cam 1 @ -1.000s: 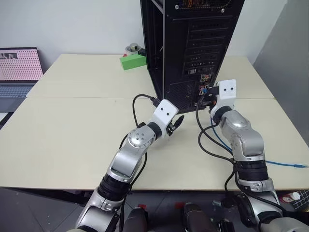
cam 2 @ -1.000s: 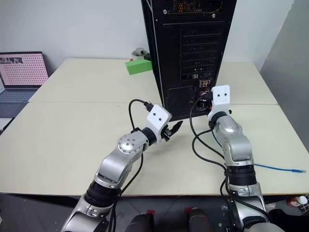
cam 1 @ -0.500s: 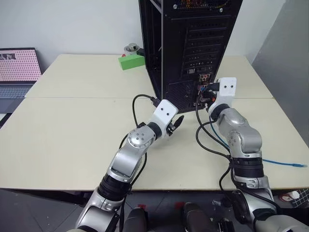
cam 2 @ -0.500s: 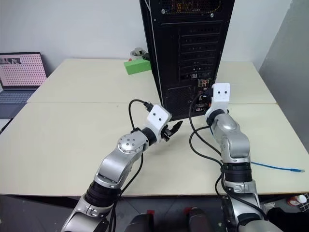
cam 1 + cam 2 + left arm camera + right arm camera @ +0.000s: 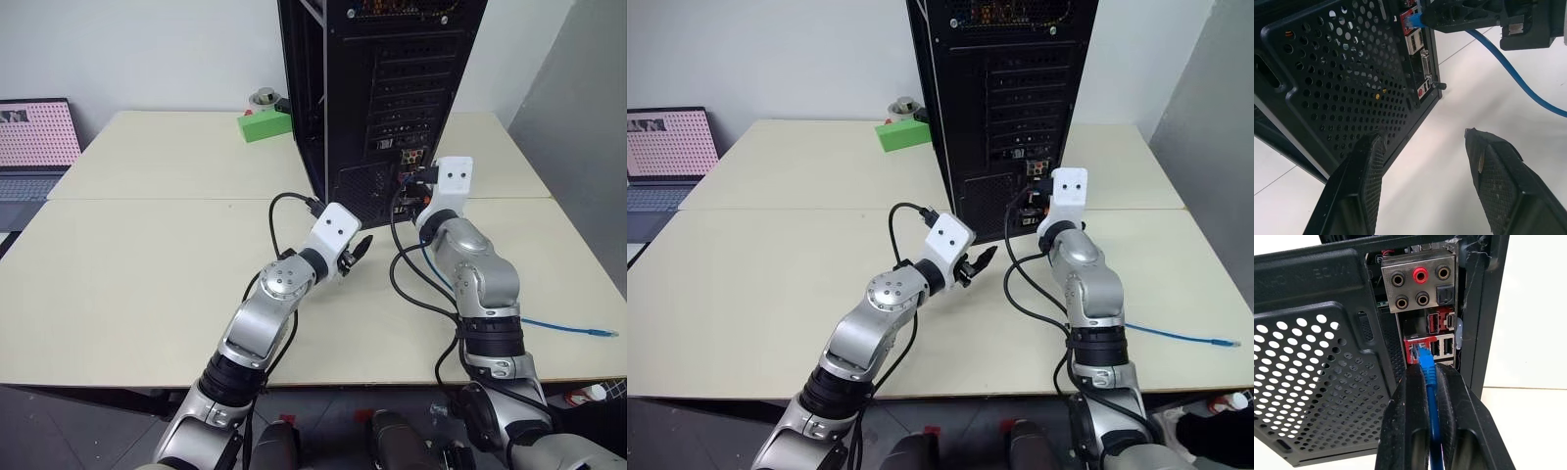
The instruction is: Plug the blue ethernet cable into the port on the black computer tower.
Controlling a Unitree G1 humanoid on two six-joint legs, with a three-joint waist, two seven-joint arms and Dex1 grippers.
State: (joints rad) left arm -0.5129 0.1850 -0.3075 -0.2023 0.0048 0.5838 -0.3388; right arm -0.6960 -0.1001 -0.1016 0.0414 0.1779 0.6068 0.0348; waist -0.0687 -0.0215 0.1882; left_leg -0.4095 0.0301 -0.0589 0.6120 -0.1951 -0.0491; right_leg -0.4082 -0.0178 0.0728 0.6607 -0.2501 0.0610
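The black computer tower stands at the back of the table with its rear panel facing me. My right gripper is shut on the blue ethernet cable just behind its plug. The plug's tip sits at the mouth of the port, a red-framed socket in the connector cluster; how deep it sits I cannot tell. The cable trails back across the table to the right. My left gripper hangs open and empty beside the tower's lower mesh panel, a little left of the right gripper.
A small green box lies behind the tower on the left. An open laptop stands at the far left. Black arm cords loop over the table near the right arm. The table has open room on the left.
The whole picture has shifted slightly, so the camera moved. My right wrist has rolled a little while holding the cable at the connector cluster. The left arm has stayed still.
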